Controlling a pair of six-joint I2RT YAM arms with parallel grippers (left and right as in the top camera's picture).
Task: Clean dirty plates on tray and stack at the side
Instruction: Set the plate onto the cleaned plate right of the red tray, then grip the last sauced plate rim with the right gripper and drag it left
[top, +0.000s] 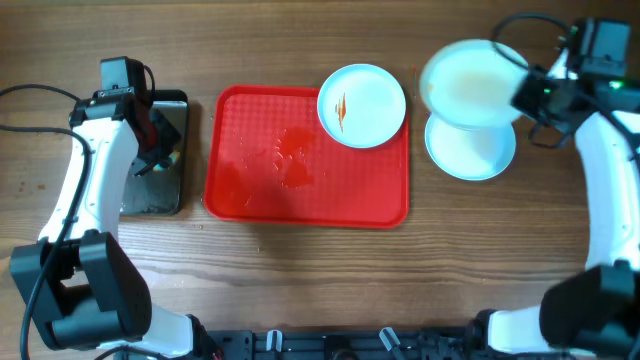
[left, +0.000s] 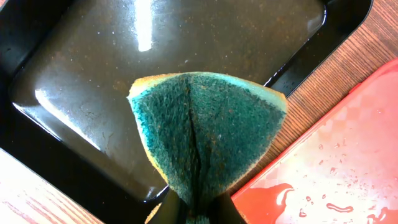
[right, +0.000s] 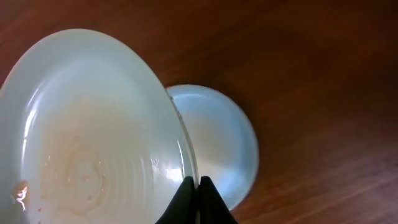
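Pinched on green sponge (left: 205, 130), left gripper (left: 193, 211) over black tray (left: 81, 68). Clamped on raised plate (top: 470, 85), right gripper (right: 199, 185); faint brown film seemingly inside, second plate (top: 470, 155) below. Streaked third plate (top: 362, 105) at red tray (top: 250, 200) far right corner.

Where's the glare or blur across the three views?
Left wrist: white glare patches on the glossy black tray; the sponge is sharp. Right wrist: the held plate sits close to the lens and looks soft, with small highlights; the lower plate is soft too. Overhead: light is even, the held plate looks washed out, and the sauce on the third plate on the red tray is legible.
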